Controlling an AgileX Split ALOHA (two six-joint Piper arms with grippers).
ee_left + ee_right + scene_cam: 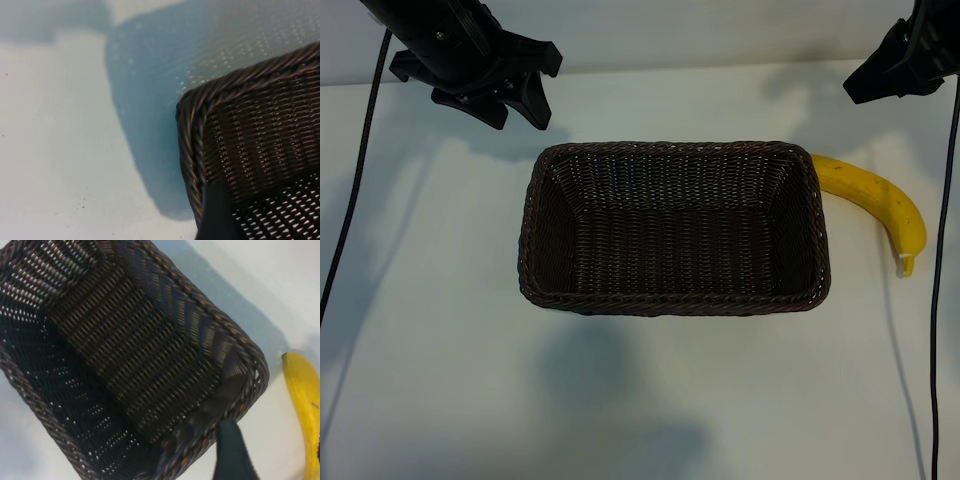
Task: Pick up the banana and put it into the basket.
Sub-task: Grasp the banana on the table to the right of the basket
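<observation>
The white tabletop (440,380) carries everything. The basket (674,303) sits near its middle, empty; its stiff woven walls slope in to a flat floor, a wide and forgiving target that is probably light enough to slide if knocked.

The banana (880,196) lies flat on the tabletop against the basket's right side, one end touching or tucked just behind the far right corner, the pale stem tip pointing toward the near edge. It looks ripe, so I judge it light, soft under the skin and easily bruised, with smooth skin that could slip in a hard pinch. The best hold is across the thick middle of the curve, clear of the basket rim, fingers straddling the narrow width and closing gently; the stem end is too thin, and the far end is crowded by the wicker.

The right gripper (903,72) hangs above the far right, closest to the banana, fingers apart and holding nothing. The left gripper (495,90) hovers beyond the basket's far left corner, fingers likewise spread and empty
</observation>
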